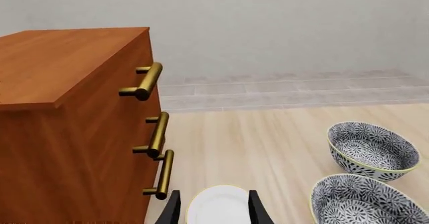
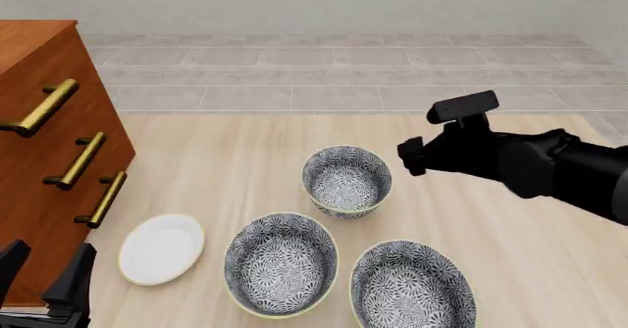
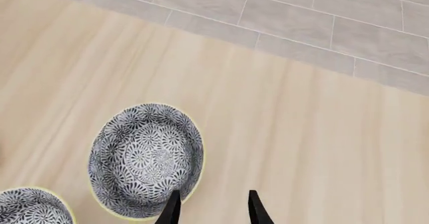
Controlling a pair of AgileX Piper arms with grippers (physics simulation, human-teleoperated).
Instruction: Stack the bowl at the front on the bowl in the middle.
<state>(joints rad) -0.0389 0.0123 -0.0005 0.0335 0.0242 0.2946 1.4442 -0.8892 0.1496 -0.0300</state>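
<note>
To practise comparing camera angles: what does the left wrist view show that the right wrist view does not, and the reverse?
Only the left wrist view shows the wooden drawer cabinet with brass handles, the white plate and the open left gripper. Only the right wrist view shows the open right gripper, empty. Both show patterned bowls, the pale wooden tabletop and the grey tiled floor beyond.

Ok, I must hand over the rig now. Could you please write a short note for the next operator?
Left gripper: open, empty, low at the near left beside the cabinet, with the white plate ahead of it.
Right gripper: open, empty, raised by the far bowl, not over it.
Front bowl: on the table, the far one, upright.
Middle bowl: nearer and to its left, empty.
Done: nothing stacked.
Left: grasp the front bowl, probably with the right arm, lift it and set it into the middle bowl.
</note>
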